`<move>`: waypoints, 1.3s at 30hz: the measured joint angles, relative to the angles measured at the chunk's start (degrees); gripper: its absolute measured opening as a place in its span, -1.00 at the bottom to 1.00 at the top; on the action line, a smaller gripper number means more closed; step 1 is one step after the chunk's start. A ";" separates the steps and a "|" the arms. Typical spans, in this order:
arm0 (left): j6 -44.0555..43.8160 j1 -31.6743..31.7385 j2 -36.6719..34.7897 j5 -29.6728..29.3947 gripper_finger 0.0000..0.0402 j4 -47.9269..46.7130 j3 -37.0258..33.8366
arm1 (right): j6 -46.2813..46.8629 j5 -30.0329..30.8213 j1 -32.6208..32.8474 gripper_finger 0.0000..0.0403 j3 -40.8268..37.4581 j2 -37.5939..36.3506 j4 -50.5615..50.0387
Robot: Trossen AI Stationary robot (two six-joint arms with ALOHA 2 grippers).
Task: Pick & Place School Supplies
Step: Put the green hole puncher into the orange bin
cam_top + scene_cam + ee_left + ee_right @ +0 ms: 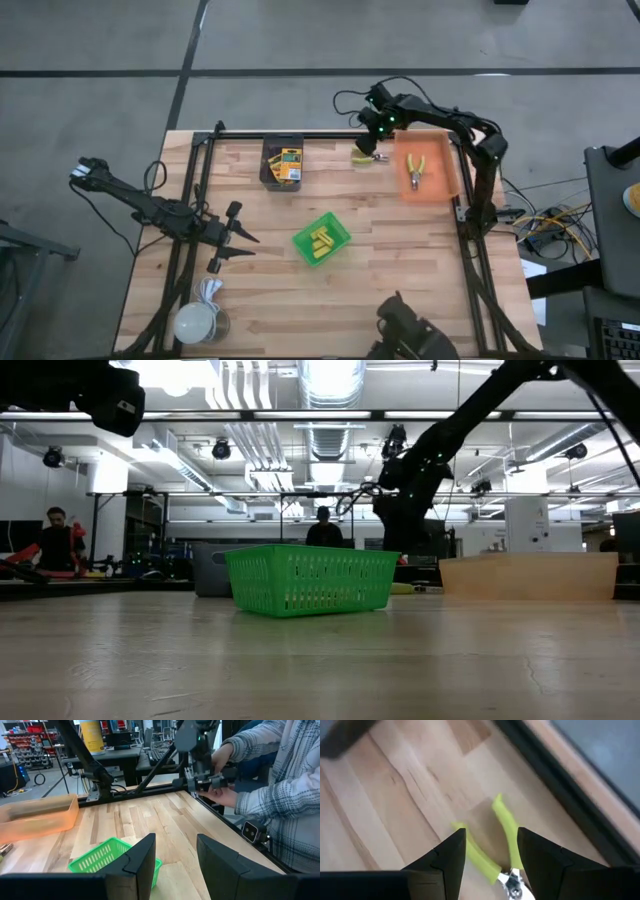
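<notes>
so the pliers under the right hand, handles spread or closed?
Spread. In the right wrist view the pliers' two yellow handles splay apart from the metal head, lying on the wood between the right hand's open fingers.

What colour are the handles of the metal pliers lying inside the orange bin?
Yellow. The metal pliers in the translucent orange bin show best in the high view.

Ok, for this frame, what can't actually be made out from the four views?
- Right gripper over the yellow-handled pliers: right wrist view is blurred and cut off by the edge, so the tips of their jaws are unclear.
- Grey bin contents: too small in the high view to read.
- Green basket contents: low view shows only its mesh wall.
- Second pliers in the orange bin: hidden in the low view by the bin wall.
</notes>
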 joint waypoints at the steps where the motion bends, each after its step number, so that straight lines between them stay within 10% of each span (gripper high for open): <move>1: 0.00 0.00 0.00 -0.01 -0.26 0.01 0.00 | -0.57 0.05 0.01 -0.14 0.97 1.05 -1.51; 26: -0.01 0.00 0.00 -0.01 -0.26 -0.10 0.00 | -7.57 0.90 -0.03 -0.21 4.92 9.80 -5.63; 39: -0.01 0.00 0.00 0.01 -0.26 -0.10 0.00 | -5.82 -0.10 -0.03 -0.57 4.78 9.78 -7.97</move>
